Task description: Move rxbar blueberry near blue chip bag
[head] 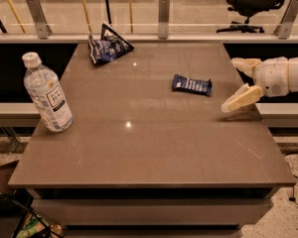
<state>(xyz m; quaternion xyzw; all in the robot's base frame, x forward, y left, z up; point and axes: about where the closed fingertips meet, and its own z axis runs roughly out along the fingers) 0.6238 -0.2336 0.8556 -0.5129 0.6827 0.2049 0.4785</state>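
Three things sit on the counter [149, 152]: the bar [191, 85] flat at about 2 o'clock from the middle, the bag [108, 47] crumpled at about 11 o'clock near the far edge, and a bottle [46, 95] upright at 9 o'clock by the left edge. Bar and bag are well apart, so the task proper has not yet begun.

At 3 o'clock, over the right edge, hangs the hand [228, 85], released, with its two fingers spread wide and nothing between them. It is near the bar but not touching it, and the opening faces toward 9 o'clock, roughly at the bar.

By my reading, the step in hand is the approach to the grasp. The next move calls for bringing the hand toward 9 o'clock and down, until the fingers straddle the bar across its narrow width, then closing. The wrapper lies flat and thin, so the fingertips will likely need to come right down to the surface. Once it is lifted, the carry runs toward 11 o'clock, with the bar set down just beside the bag and not on it
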